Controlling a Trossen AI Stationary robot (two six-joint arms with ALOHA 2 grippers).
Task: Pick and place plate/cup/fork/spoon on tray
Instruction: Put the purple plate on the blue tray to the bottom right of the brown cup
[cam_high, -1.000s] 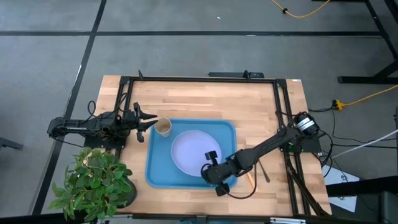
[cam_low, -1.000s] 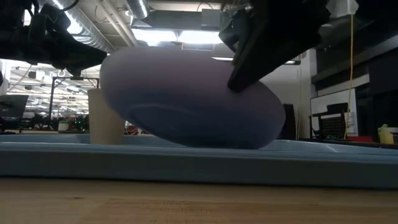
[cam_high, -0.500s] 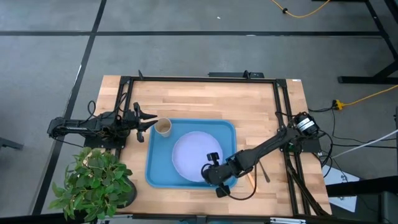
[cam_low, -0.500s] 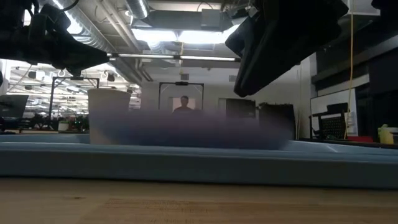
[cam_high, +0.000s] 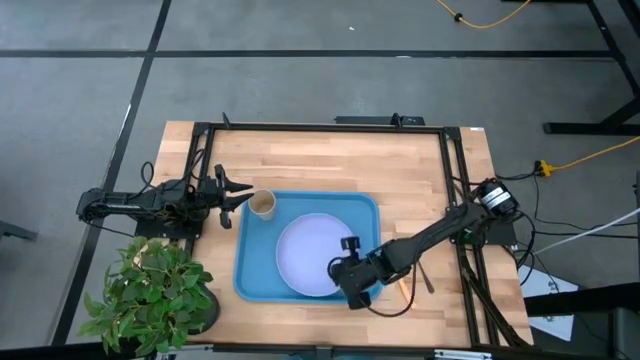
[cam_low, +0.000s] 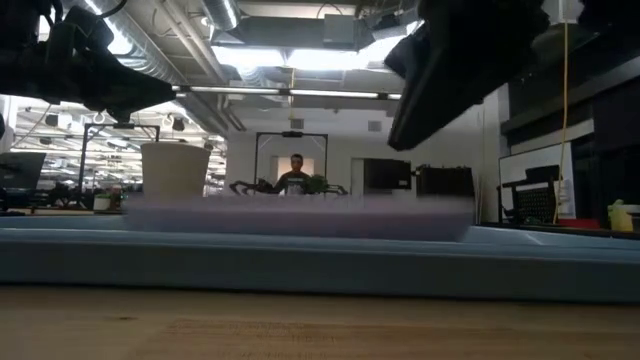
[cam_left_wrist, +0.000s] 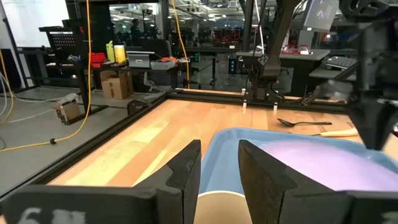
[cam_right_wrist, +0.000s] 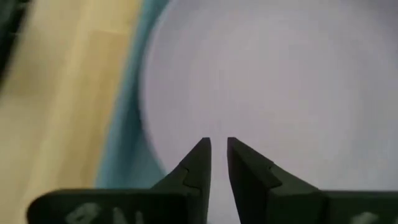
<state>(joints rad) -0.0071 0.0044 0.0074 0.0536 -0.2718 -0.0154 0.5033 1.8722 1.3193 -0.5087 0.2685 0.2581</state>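
Note:
The lavender plate (cam_high: 308, 256) lies flat in the blue tray (cam_high: 250, 280); it also shows in the low view (cam_low: 300, 216). My right gripper (cam_high: 337, 268) hovers above the plate's near right rim, its fingers a narrow gap apart (cam_right_wrist: 217, 149) and empty. The tan cup (cam_high: 262, 204) stands upright in the tray's far left corner. My left gripper (cam_high: 238, 197) is open at the cup's left side, higher than the cup, touching nothing. The fork (cam_high: 403, 286) and the dark spoon (cam_high: 424, 274) lie on the table to the right of the tray.
A potted plant (cam_high: 150, 296) stands at the table's near left corner. A black frame rail (cam_high: 320, 127) runs round the table's edges. Bare wood lies beyond the tray's far side. A person (cam_low: 296, 172) stands far off in the room.
The plate hung tilted from my right gripper a second ago; it has dropped out of the hold and now lies flat in the tray. My right gripper has let go and gone a little toward the table's right edge.

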